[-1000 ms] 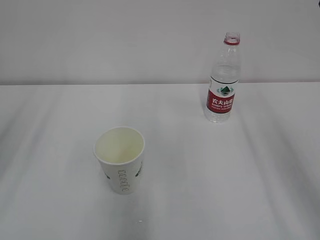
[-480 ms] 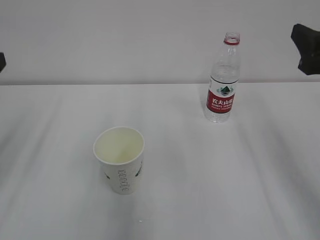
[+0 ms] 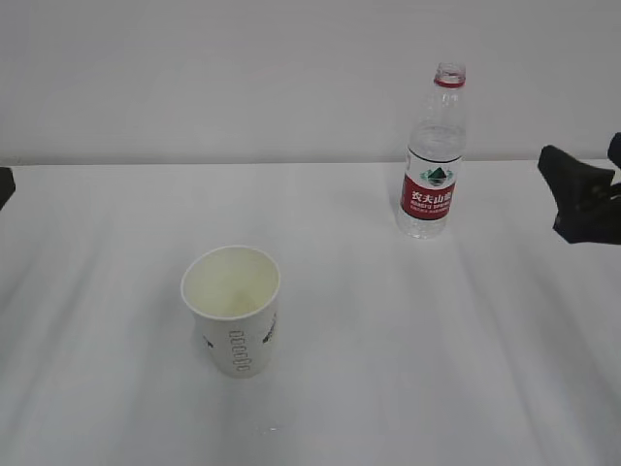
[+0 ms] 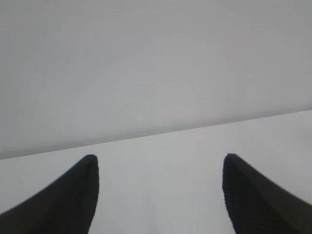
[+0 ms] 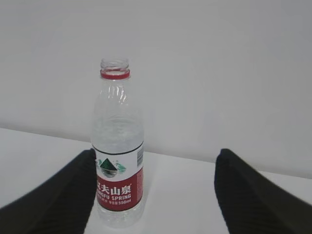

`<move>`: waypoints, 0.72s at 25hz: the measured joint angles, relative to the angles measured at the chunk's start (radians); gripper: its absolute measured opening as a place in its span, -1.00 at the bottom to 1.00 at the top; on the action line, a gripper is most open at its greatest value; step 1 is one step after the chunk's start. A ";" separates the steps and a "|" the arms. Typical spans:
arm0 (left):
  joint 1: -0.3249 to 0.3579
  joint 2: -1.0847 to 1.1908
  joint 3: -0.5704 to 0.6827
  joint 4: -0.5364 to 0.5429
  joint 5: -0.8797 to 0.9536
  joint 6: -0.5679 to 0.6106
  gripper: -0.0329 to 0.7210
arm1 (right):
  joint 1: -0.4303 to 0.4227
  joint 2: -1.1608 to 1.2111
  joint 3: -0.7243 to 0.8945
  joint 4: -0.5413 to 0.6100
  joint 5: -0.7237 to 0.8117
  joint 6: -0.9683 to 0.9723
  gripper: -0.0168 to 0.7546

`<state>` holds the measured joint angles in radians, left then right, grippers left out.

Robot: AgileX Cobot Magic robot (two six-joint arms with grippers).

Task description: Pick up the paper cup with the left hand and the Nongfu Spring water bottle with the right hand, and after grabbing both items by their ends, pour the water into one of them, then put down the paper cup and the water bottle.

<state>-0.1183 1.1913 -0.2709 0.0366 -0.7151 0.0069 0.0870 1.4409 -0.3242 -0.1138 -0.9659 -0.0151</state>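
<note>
A: What's the biggest thing here?

B: The table (image 3: pixel 466 369), white, filling the lower part of the exterior view, with a plain pale wall (image 3: pixel 243 68) behind it.

A: And the bottle?

B: The bottle (image 3: pixel 433 155) stands upright near the table's far edge, right of centre. Long axis vertical, open mouth up, red neck ring just under it. Its red label faces the exterior camera. It looks mostly clear; I can't tell how much water is in it.

A: The cup?

B: The cup (image 3: pixel 233 309) is upright too, mouth up, nearer the camera and left of centre, well apart from the bottle. Pale cream inside, dark lettering running down its side. Whether any liquid sits in it I can't tell.

A: Anything between them or in the way?

B: Only bare table lies between the two, and between each one and its arm.

A: Right hand?

B: The right hand (image 3: pixel 582 199) enters at the right edge, at about the bottle's label height, apart from it. In its wrist view the fingers (image 5: pixel 253 195) are spread wide, holding nothing, the bottle (image 5: pixel 117 146) ahead, closer to the left finger.

A: Left hand?

B: Only a dark sliver of the left hand (image 3: pixel 5 184) shows at the left edge. In its wrist view the fingers (image 4: pixel 63 195) are wide apart and empty, aimed level at the table edge and wall.
</note>
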 joint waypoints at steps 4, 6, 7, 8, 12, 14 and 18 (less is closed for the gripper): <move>-0.046 0.048 0.019 0.001 -0.018 -0.007 0.62 | 0.000 0.069 0.061 0.000 -0.140 0.004 0.52; -0.076 0.102 0.038 0.003 -0.050 -0.007 0.62 | 0.000 0.102 0.083 -0.003 -0.157 0.004 0.52; -0.088 0.136 0.051 0.002 -0.089 -0.007 0.62 | 0.000 0.114 0.090 -0.005 -0.159 0.004 0.52; -0.102 0.171 0.067 0.003 -0.141 -0.007 0.62 | 0.000 0.121 0.099 -0.007 -0.161 0.004 0.52; -0.130 0.300 0.132 0.010 -0.362 -0.007 0.62 | 0.000 0.133 0.120 -0.018 -0.165 0.004 0.52; -0.131 0.357 0.162 0.035 -0.405 -0.007 0.62 | 0.000 0.133 0.122 -0.027 -0.167 0.004 0.52; -0.132 0.440 0.195 0.158 -0.418 -0.033 0.62 | 0.000 0.134 0.135 -0.055 -0.169 0.006 0.52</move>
<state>-0.2500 1.6315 -0.0757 0.1943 -1.1333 -0.0265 0.0870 1.5745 -0.1891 -0.1692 -1.1346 -0.0087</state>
